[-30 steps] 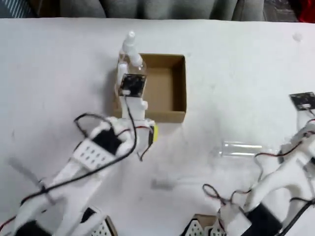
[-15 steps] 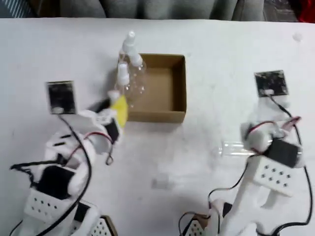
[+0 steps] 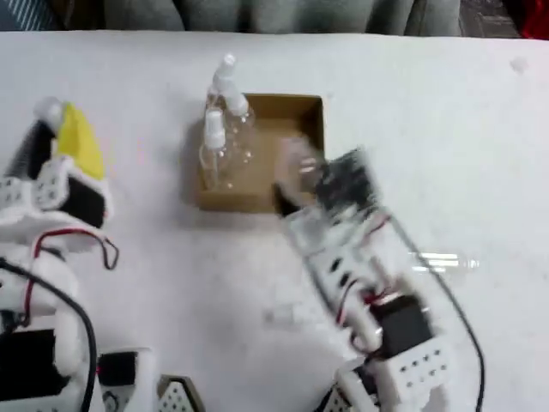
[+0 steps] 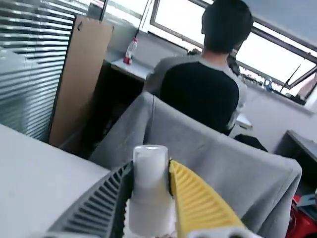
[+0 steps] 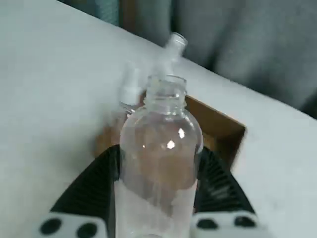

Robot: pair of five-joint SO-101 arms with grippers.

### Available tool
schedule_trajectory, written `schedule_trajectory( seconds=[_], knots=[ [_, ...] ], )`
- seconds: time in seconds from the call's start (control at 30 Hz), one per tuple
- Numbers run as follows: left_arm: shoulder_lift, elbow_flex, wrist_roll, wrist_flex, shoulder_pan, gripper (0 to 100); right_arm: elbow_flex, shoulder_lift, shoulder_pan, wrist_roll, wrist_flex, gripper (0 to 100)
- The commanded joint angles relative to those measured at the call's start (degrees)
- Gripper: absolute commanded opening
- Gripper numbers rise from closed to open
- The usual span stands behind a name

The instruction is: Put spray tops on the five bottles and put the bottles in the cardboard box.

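Note:
The cardboard box (image 3: 296, 116) stands mid-table, with three clear bottles with white spray tops (image 3: 214, 146) upright along its left side. My left gripper (image 3: 60, 129) is raised at the table's left, well away from the box. It is shut on a white spray top (image 4: 148, 173) held between its grey and yellow fingers (image 4: 198, 203). My right gripper (image 3: 300, 184) is at the box's front right corner, shut on an upright clear bottle (image 5: 161, 158) with an open neck. Past that bottle are the box (image 5: 220, 129) and the topped bottles (image 5: 131, 89).
Another clear bottle (image 3: 437, 262) without a top lies on its side on the white table (image 3: 429, 103), right of my right arm. A small pale item (image 3: 279, 318) lies near the front middle. Grey chair backs line the table's far edge.
My left gripper has swung from the box's left front corner out to the table's left. My right arm has swept from the right side over to the box, carrying the open bottle.

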Motion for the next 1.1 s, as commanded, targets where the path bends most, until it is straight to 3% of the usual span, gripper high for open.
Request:
schedule_trajectory(
  seconds=[0.0, 0.27, 0.4, 0.57, 0.77, 0.93, 1.07],
  knots=[
    [-0.9, -4.8, -0.4, -6.0, -2.4, 2, 13.9, -7.3, -12.0, -0.4, -20.5, 1.7],
    [-1.1, -0.4, -0.2, -22.4, -2.3, 2, 30.2, -17.9, -23.1, -0.4, -32.5, 1.6],
    [-1.2, 0.7, 5.7, -25.6, -2.3, 2, 35.2, -19.5, -26.1, -0.5, -37.1, 1.6],
    [-2.9, 0.4, 7.4, -22.9, -2.2, 2, 41.7, -19.4, -28.0, -0.5, -47.5, 1.6],
    [-13.1, 0.8, 4.5, -15.0, -1.8, 2, 41.8, -19.3, -28.6, -0.5, -48.7, 1.6],
    [-19.2, 1.8, -2.1, -9.1, 5.9, 2, 41.6, -19.3, -31.0, -0.5, -48.7, 1.6],
    [-21.2, 5.3, -3.1, -10.1, 8.3, 2, 38.7, -17.3, -31.0, -0.6, -48.4, 1.6]
  ],
)
